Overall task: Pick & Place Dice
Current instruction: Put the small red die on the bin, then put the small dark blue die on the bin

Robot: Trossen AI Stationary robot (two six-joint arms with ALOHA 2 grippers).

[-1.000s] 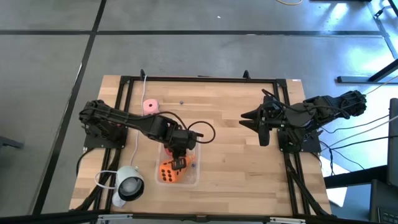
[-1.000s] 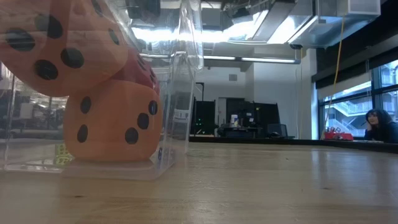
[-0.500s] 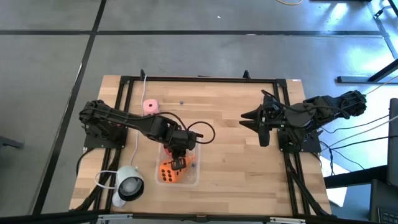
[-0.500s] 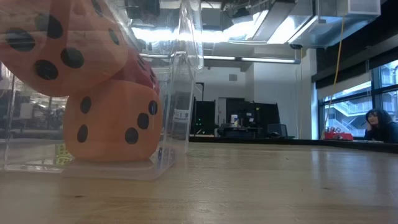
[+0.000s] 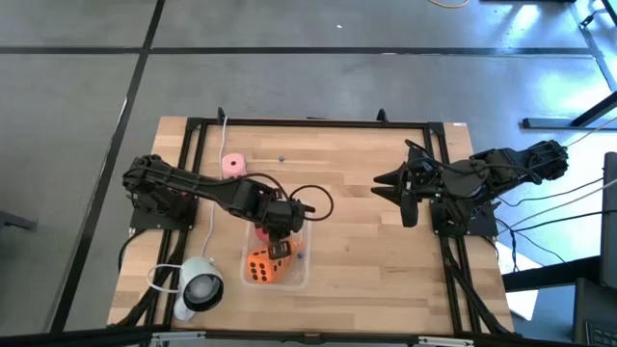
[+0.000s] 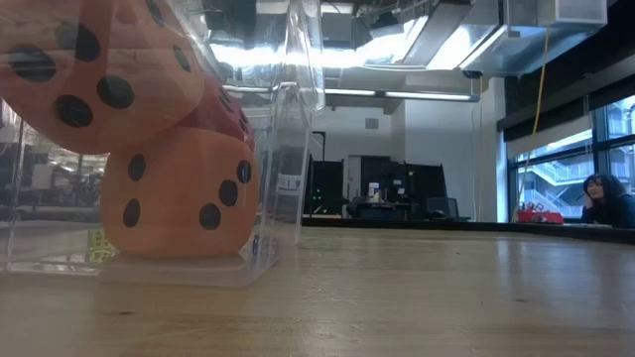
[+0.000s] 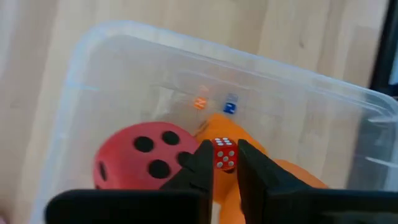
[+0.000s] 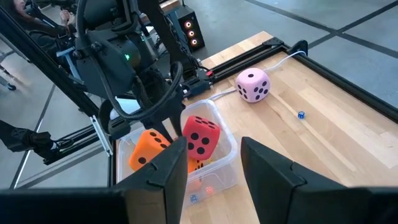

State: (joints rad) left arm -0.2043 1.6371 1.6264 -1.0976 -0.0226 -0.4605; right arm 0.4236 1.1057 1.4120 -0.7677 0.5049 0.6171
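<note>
Three dice point(image 8: 200, 138) lie in the clear bin point(image 5: 301, 275) – only the pink die point(image 5: 231, 164) and a tiny blue one wait on the counter point(image 5: 357, 241); left gripper point(image 7: 224, 163) clamps a tiny red die, right gripper point(image 8: 211, 171) idle, jaws apart

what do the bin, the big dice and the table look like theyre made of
The bin looks like clear glossy plastic: the dice show through its walls, which catch reflections. The red die, orange die and pink die look like matte foam or soft fabric, with rounded edges and no shine, though I can't be sure. The table looks like pale wood with visible plank seams, satin finish.
</note>
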